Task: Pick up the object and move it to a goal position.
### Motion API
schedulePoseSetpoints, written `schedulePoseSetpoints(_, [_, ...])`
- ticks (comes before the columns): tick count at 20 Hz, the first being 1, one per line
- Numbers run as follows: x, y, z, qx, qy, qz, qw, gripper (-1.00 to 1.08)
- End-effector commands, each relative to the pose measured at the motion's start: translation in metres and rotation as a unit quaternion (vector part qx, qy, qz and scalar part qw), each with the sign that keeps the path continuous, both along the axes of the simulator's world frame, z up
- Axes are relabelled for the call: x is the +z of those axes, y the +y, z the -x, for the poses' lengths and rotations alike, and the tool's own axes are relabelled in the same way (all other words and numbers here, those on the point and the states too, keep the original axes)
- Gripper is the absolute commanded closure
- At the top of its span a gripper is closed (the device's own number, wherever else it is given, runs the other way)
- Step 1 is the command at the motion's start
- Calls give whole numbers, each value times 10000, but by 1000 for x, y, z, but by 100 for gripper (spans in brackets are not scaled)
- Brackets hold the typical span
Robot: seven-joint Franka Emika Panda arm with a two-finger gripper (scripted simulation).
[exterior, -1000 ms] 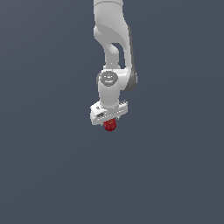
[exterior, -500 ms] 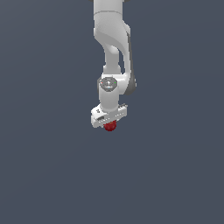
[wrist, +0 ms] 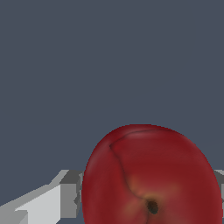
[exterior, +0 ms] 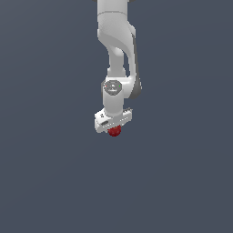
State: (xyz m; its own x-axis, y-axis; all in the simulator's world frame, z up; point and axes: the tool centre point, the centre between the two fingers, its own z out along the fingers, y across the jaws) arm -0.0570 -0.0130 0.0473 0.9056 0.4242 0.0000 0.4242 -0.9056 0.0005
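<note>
Now the white gripper (exterior: 113, 128) is clenching the dark-red apple (exterior: 114, 131) between its fingers (wrist: 41, 203), the fruit sitting just under the hand near the exterior view's middle. Judging by this, the grasp step is running; next comes steady travel toward a goal that is not showing.

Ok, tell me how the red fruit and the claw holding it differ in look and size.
Colour: the red fruit is glossy dark red, while the claw is white with grey parts. Shape: the red fruit is rounded, with a dark dimple showing in the wrist view; the claw is blocky and angular. Size: the red fruit is narrower than the claw's body. Both sit together under the arm.
</note>
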Motion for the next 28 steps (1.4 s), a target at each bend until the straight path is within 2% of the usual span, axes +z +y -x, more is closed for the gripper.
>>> schedulePoseSetpoints(1, [1, -1, 0, 0, -2, 1, 10000, 108])
schedulePoseSetpoints(6, [15, -7, -2, 0, -2, 1, 10000, 108])
schedulePoseSetpoints(12, [49, -24, -6, 2, -2, -1, 10000, 108])
schedulePoseSetpoints(28, [205, -99, -26, 7, -3, -13, 10000, 108])
